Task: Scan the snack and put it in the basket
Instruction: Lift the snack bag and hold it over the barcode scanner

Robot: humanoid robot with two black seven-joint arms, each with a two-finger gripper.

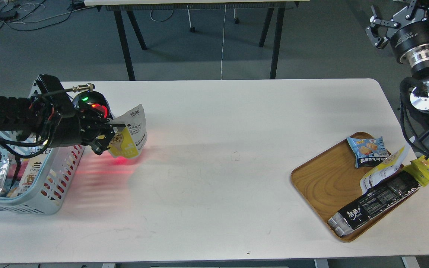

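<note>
My left gripper (107, 137) is shut on the snack (130, 133), a yellow-and-white pouch with its white printed back facing right. It hangs just above the table, right beside the right wall of the light blue basket (56, 175). Red scanner light falls on the table under the pouch, and a green and a red lamp glow on a black device above the gripper. My right gripper (378, 28) is open and empty, raised high at the far right, off the table.
The basket holds several packs. A wooden tray (322, 182) at the right holds a blue biscuit packet (367, 149), a second yellow-and-white pouch (384, 169) and a long black bar pack (374, 203).
</note>
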